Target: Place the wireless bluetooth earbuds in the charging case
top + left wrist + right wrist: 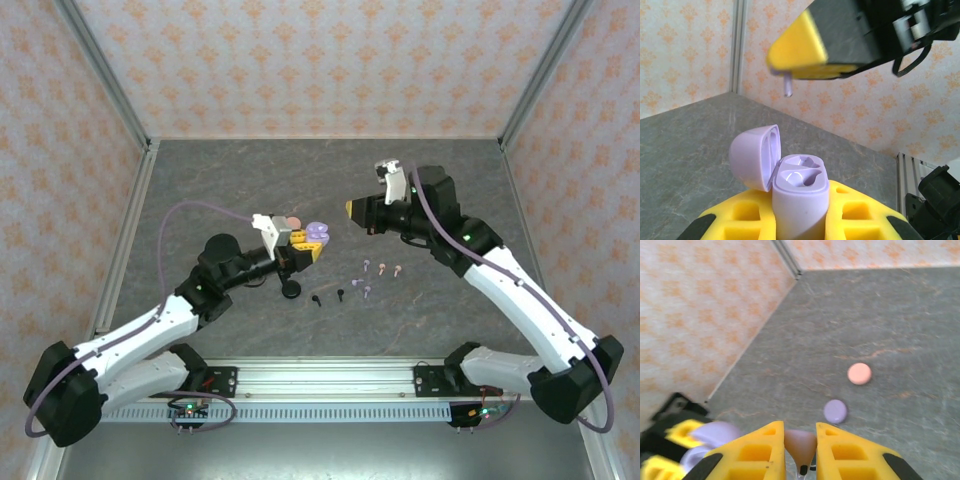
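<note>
**Lilac charging case** (799, 200). Held upright above the counter (200, 180), clamped between the yellow fingers of the left tool (310, 244). The lid (754, 156) is hinged back to one side. Both moulded wells look unfilled.

**Earbud** (800, 442). Pinched in the closed right tool (800, 452), with the stem pointing down out of the jaws. From the left wrist it hangs above the case, a little toward the lid side and well apart from the wells. It reads pale pink in one view and lilac in another, so it may match the case; this is not certain.

**Loose earbuds** (383, 268). About six, in black, lilac and pink, scattered on the counter between the two arms.

**Other cases.** A black round case (291, 290) sits on the counter just beside the left tool. A pink round case (859, 373) and a second lilac round case (835, 411) lie closed farther back.

**Risks, as judged:**
- The earbud is offset toward the lid, so a straight descent could strike the lid or rim.
- Little of the earbud protrudes, so the broad fingers may meet the case before it seats.
- A wrong turn relative to the shaped well would leave it sitting proud.
- An early release would drop it among the loose earbuds.
- A hard push could tilt the case in its clamp.

**Obstructions.** The open lid stands beside the wells. Nothing else lies between the earbud and the case.
</note>
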